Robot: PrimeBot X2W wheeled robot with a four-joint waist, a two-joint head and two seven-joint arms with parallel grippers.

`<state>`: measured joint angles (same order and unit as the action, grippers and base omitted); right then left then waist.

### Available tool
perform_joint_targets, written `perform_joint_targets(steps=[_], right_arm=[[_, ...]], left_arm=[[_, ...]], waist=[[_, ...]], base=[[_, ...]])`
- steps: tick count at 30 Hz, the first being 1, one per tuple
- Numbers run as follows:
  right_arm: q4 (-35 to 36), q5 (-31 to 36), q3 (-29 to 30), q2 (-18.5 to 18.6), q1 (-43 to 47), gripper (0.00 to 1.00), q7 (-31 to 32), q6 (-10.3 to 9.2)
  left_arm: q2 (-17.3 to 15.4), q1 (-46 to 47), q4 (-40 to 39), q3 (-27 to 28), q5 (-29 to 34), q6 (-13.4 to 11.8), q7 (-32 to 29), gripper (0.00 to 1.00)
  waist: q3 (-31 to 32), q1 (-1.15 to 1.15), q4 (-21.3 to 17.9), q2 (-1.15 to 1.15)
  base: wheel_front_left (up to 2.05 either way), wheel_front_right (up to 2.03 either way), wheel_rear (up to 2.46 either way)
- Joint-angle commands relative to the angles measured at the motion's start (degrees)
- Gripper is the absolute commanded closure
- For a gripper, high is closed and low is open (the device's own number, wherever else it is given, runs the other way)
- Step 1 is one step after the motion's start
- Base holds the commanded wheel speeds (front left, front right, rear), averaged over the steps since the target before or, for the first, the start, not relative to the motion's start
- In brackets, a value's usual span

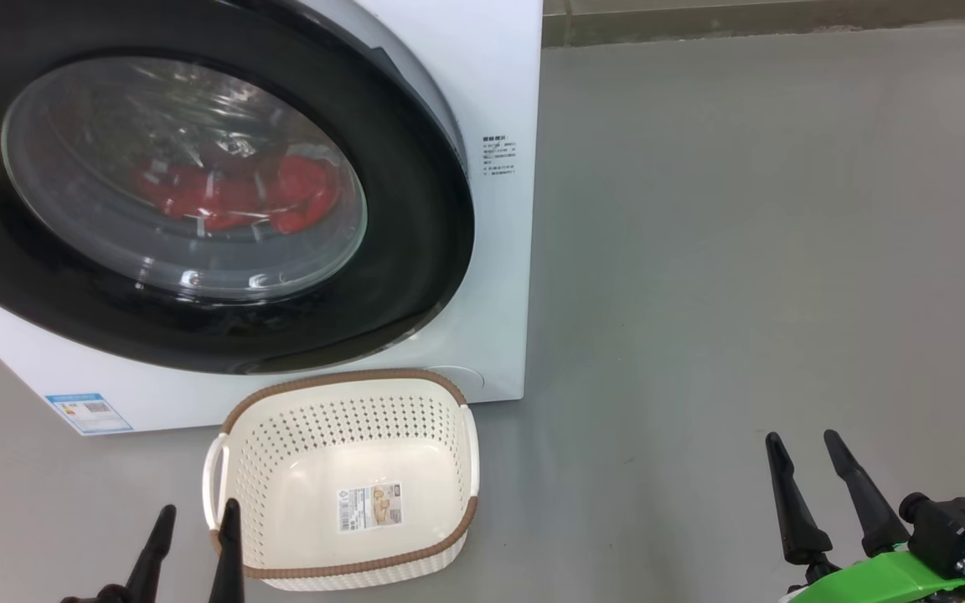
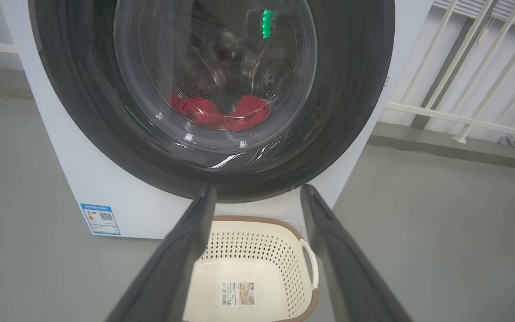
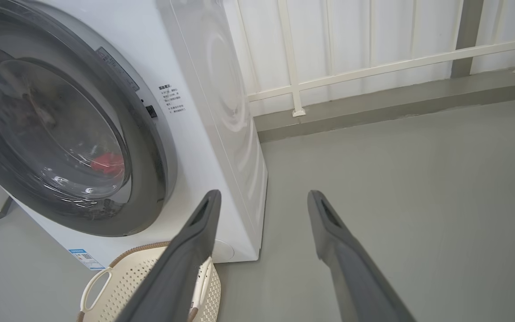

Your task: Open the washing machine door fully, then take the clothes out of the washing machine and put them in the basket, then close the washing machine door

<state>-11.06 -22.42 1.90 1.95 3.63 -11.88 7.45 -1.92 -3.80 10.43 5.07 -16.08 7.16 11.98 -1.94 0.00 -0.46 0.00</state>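
Note:
The white washing machine (image 1: 495, 75) stands at the upper left with its black-rimmed round door (image 1: 415, 243) closed. Red clothes (image 1: 231, 197) lie in the drum behind the glass, also seen as clothes (image 2: 219, 114) in the left wrist view. The cream basket (image 1: 348, 544) with a brown rim sits empty on the floor in front of the machine. My left gripper (image 1: 198, 519) is open at the basket's near-left corner. My right gripper (image 1: 801, 448) is open over bare floor, well to the right of the basket. In the right wrist view the door (image 3: 154, 147) shows at the left.
Grey floor (image 1: 742, 251) stretches to the right of the machine. A white railing (image 3: 373, 67) and a low kerb run along the back wall. A blue label (image 1: 89, 412) sits on the machine's lower left front.

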Motion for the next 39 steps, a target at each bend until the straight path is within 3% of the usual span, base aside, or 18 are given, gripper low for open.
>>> perform_joint_targets(steps=[1, 14, 26, 27, 28, 29, 39], right_arm=[[1.81, 1.91, -0.77, 0.8, 0.0, 0.0, -0.95, 0.03], [2.77, 8.25, -0.76, 0.94, 0.67, 0.0, -3.12, 0.03], [2.61, 7.0, -0.83, 0.93, 0.47, 0.0, -3.12, 0.03], [2.74, 5.39, -1.32, 0.93, 0.36, 0.07, -3.12, 0.03], [2.74, 5.39, -1.32, 0.93, 0.36, 0.07, -3.12, 0.03], [2.94, 3.29, -2.39, 0.93, -0.12, 1.0, -3.12, 0.03], [3.84, -6.91, -8.79, 0.93, -11.1, 1.0, -3.12, 0.03]], left_arm=[[-0.99, 0.34, -1.56, 1.53, 1.9, 0.28, 0.83, 0.0], [-1.36, -0.43, -1.91, 1.75, 9.88, 0.32, 3.02, 0.0], [-1.53, -0.15, -1.73, 1.74, 9.52, 0.33, 3.02, 0.0], [-1.53, -0.13, -1.69, 1.69, 9.48, 0.33, 3.02, 0.0], [-1.53, -0.13, -1.69, 1.69, 9.48, 0.33, 3.02, 0.0], [-1.53, -0.06, -1.73, 1.68, 9.44, 0.33, 3.02, 0.0], [-1.48, 1.52, -2.22, 0.79, 8.83, 0.33, 3.02, 0.0]], waist=[[-0.03, 0.0, 0.0, 0.0], [-0.4, 0.0, -0.34, 0.0], [-0.41, 0.0, -0.33, 0.0], [-0.39, 0.0, -0.25, 0.0], [-0.39, 0.0, -0.25, 0.0], [-0.47, 0.0, -0.18, 0.0], [-2.4, 0.0, 0.86, 0.0]], base=[[0.0, 0.0, 0.0], [0.0, 0.0, 0.0], [0.0, 0.0, 0.0], [0.0, 0.0, 0.0], [0.0, 0.0, 0.0], [0.0, 0.0, 0.0], [0.0, 0.0, 0.0]])
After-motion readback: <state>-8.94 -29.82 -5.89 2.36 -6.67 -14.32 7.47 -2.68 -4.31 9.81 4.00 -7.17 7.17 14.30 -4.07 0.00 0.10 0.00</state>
